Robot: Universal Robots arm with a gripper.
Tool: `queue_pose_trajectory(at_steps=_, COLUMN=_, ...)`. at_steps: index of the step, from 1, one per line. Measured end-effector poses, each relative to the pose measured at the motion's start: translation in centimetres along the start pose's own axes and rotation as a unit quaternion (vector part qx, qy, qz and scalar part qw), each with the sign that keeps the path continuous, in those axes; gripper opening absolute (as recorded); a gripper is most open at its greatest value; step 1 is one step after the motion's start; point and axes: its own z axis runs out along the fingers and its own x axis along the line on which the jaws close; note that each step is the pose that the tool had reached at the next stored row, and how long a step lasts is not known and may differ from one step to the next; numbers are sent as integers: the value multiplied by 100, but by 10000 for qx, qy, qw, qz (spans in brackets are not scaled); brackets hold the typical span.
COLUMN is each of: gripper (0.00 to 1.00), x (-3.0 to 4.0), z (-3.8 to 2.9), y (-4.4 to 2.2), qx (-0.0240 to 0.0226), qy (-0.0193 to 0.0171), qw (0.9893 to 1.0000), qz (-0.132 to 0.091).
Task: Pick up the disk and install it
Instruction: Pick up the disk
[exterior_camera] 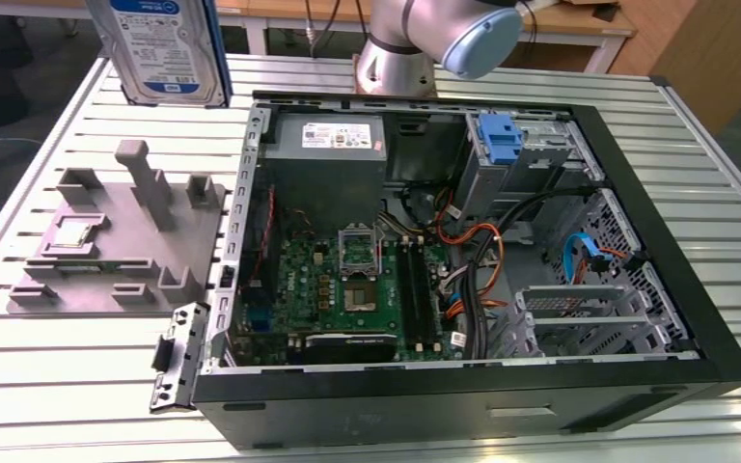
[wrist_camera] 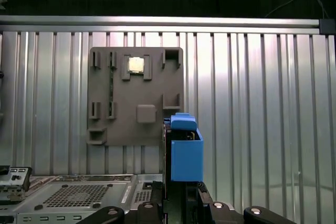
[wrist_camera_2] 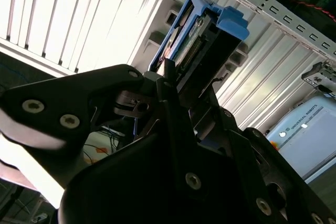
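Gripper (wrist_camera_2: 184,85) is clamped on the disk (exterior_camera: 165,48), holding it upright, high beside the grey fixture (exterior_camera: 113,241), presumably to clear its posts and the case (exterior_camera: 674,241) wall.

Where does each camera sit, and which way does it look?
Exterior view: off the arm, above the table, looking down into the open computer case; an arm joint shows.
Second wrist view: on the arm, looking along the black gripper to the disk held in its fingers.
First wrist view: on the arm, looking down on the grey fixture past the disk; gripper parts show.
All three share the disk and table.
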Motion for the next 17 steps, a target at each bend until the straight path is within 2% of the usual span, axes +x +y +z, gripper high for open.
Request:
queue_pose_trajectory(at_steps=6, gripper=35, x=-1, z=-6, y=-118, qx=-1, qy=0, qw=10000, qz=0)
queue_pose_trajectory(at_steps=17, gripper=35, x=-5, z=-17, y=-375, qx=-6, qy=0, qw=10000, qz=0)
